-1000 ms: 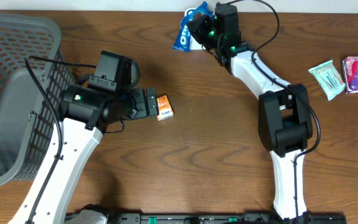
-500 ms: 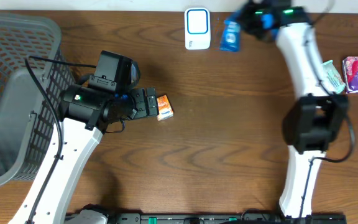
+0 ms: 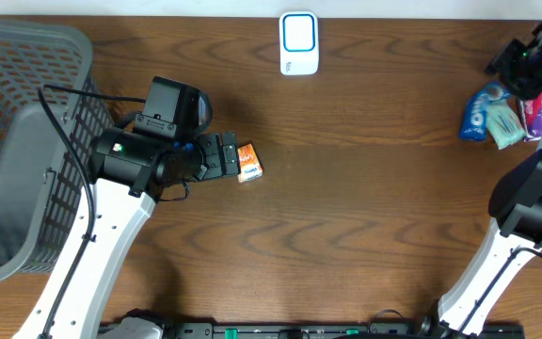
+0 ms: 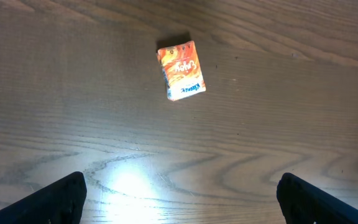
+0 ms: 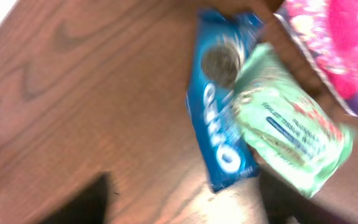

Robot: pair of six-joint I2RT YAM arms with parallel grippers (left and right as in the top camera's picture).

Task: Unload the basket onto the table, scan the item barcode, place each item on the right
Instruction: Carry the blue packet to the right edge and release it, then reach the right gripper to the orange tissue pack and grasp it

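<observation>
**L jaws wide by the orange pkt; R arm out at the far edge beside the snack pile.**

The basket (image 3: 26, 141) fills the L edge, so there's no swing room that side. The left gripper (image 3: 229, 157) hangs just short of the orange pkt (image 3: 248, 162), jaws spread wide & empty, lined up w/ it, prob. readying a pick. The pkt lies flat on the worktop (image 3: 365, 207), apart from everything else, w/ bare wood all round. The scanner (image 3: 299, 42) sits top centre at the back edge, w/ an open lane from the pkt to it. Far R, the blue biscuit pack (image 3: 478, 110) lies touching the green pkt (image 3: 506, 122), w/ the pink pkt (image 3: 537, 108) beside. The right gripper (image 3: 520, 58) is apart from them, holding nothing; its jaws are parted.
</observation>
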